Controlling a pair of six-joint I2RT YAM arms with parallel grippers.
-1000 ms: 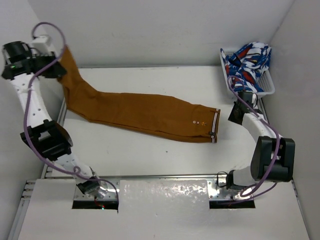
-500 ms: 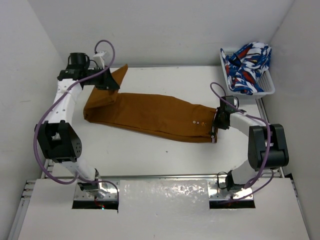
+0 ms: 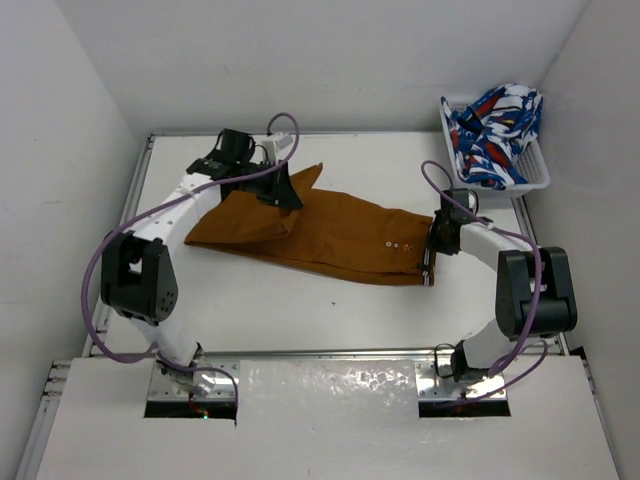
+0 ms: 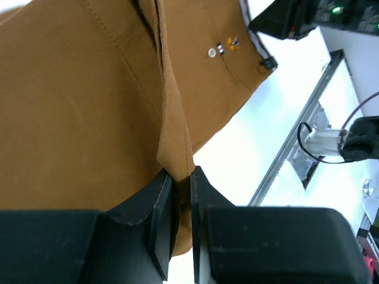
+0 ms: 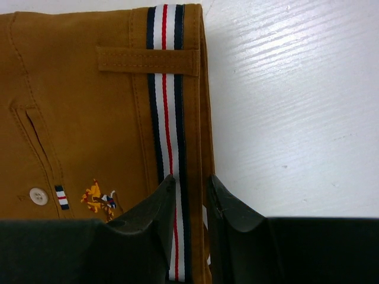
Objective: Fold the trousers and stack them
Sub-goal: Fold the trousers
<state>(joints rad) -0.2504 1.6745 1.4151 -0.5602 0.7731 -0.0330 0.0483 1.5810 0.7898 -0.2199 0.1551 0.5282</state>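
The mustard trousers [image 3: 345, 235] lie across the middle of the table, waistband to the right. My left gripper [image 3: 287, 192] is shut on the leg ends and holds them lifted over the thigh part, so the legs are doubled back. In the left wrist view its jaws [image 4: 180, 180] pinch a ridge of the ochre cloth [image 4: 89, 89]. My right gripper [image 3: 437, 240] sits at the waistband. In the right wrist view it [image 5: 190, 188] is part open over the waistband edge, with the striped inner band [image 5: 167, 89] between its jaws.
A white basket [image 3: 537, 178] holding blue-white-red patterned clothes [image 3: 495, 125] stands at the back right corner. White walls close in the table on the left, back and right. A metal rail [image 3: 330, 353] runs along the near edge.
My left arm has swung from the far left wall to the right, carrying the leg ends over the trousers. The right gripper came down onto the waistband and has stayed there.
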